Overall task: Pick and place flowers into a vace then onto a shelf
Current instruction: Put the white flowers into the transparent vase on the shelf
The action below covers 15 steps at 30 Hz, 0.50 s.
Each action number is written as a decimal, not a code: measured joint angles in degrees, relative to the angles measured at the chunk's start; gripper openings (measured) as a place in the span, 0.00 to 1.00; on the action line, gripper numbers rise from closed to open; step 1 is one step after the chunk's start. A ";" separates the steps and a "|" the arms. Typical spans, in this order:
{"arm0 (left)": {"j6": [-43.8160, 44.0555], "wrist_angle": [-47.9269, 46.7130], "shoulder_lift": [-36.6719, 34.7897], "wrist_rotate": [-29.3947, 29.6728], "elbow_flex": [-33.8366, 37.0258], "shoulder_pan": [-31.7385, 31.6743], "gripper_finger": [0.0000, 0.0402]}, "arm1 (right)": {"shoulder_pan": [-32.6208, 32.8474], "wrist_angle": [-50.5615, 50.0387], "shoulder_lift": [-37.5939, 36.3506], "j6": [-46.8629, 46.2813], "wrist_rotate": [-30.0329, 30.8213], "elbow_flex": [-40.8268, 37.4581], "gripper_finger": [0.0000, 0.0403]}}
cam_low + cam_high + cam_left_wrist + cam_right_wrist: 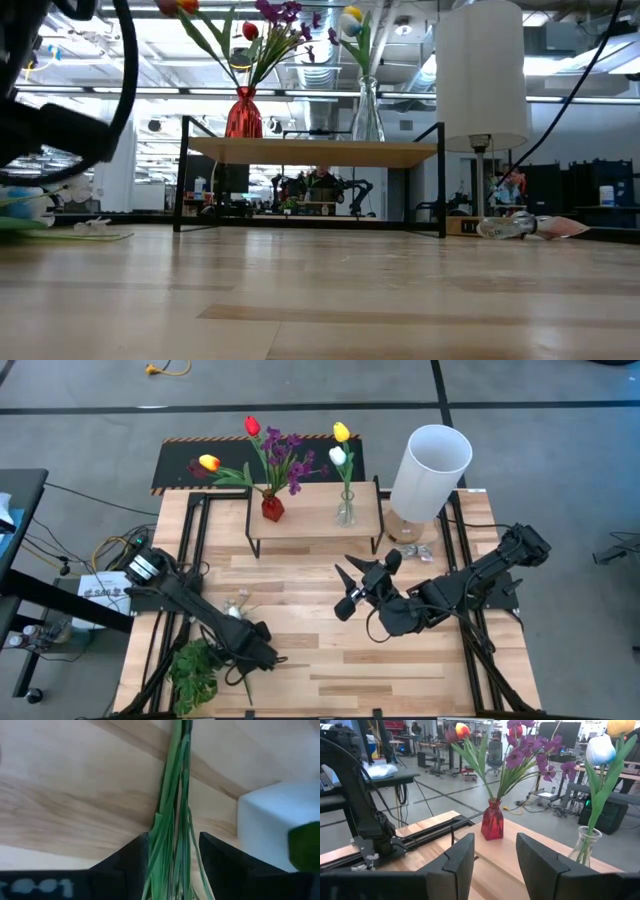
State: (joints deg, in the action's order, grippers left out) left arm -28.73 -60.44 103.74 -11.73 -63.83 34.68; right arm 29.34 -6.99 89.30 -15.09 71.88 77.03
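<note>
Judging from the table, most was done: the shelf (315, 520) by its far edge carried both filled vases, while the left gripper (262, 656), near edge, was still open around one flower's stems (172, 835); right gripper (352, 588) hung open, empty.

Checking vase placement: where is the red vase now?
In the high view, the red vase stands on the shelf, at its left end, left of the clear vase.
</note>
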 joint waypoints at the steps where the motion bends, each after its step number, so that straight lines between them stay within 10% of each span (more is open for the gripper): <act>1: -0.02 -0.03 0.44 0.01 0.00 0.00 0.40 | 0.00 -0.25 0.00 0.00 0.00 0.00 0.35; 15: -1.52 2.28 1.34 2.03 -0.02 0.00 0.23 | 0.00 -1.56 0.00 0.00 -0.02 0.00 0.33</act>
State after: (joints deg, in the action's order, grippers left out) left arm -30.25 -58.17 105.08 -9.69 -63.86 34.68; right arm 29.34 -8.55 89.30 -15.09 71.85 77.03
